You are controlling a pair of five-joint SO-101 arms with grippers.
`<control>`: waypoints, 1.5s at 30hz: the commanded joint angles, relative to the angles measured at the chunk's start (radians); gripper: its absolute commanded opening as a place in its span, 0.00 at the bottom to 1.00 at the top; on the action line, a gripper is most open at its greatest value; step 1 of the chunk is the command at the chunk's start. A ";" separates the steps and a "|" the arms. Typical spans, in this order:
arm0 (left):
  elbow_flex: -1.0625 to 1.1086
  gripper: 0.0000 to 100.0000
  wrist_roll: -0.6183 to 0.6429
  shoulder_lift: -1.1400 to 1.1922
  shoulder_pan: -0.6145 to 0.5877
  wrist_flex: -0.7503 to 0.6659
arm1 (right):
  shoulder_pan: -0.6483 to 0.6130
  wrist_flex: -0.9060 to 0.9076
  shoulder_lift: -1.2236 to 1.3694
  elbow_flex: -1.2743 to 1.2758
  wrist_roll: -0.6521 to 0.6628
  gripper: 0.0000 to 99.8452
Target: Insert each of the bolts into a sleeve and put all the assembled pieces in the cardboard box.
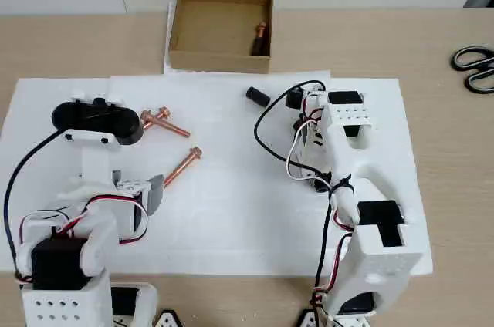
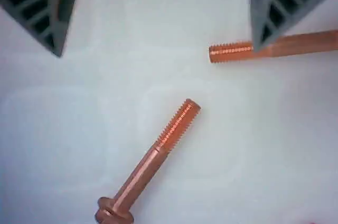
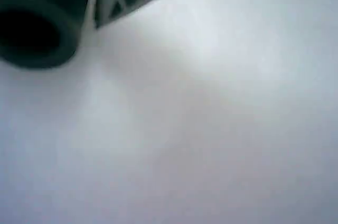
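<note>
The cardboard box [image 1: 185, 30] stands at the back of the table and holds one bolt in a black sleeve [image 1: 261, 38]. Three copper bolts lie on the white sheet: two crossed [image 1: 164, 121] and one apart [image 1: 183, 166]. My left gripper [image 2: 158, 47] hangs open just above the sheet, with one bolt [image 2: 153, 155] lying between its fingers' lines and another bolt [image 2: 285, 44] partly under one finger [image 2: 274, 7]. In the high view it is beside the lone bolt [image 1: 154, 188]. My right gripper [image 1: 295, 99] sits low mid-sheet, shut on a black sleeve [image 3: 34, 28]. A second sleeve [image 1: 258, 96] lies beside it.
The white sheet [image 1: 231, 219] covers most of the wooden table. Scissors [image 1: 475, 69] lie at the far right edge. Loose black, white and red cables [image 1: 297, 161] trail beside the right arm. Open sheet lies between the two arms.
</note>
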 commanded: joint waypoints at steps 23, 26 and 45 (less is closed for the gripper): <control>-0.005 0.22 -0.008 -0.006 -0.002 -0.006 | 0.007 -0.007 -0.008 -0.075 -0.011 0.14; -0.005 0.22 -0.008 -0.006 -0.002 -0.006 | 0.007 -0.007 -0.008 -0.077 -0.009 0.14; -0.005 0.22 -0.008 -0.006 -0.002 -0.006 | 0.010 0.013 -0.005 -0.069 -0.005 0.00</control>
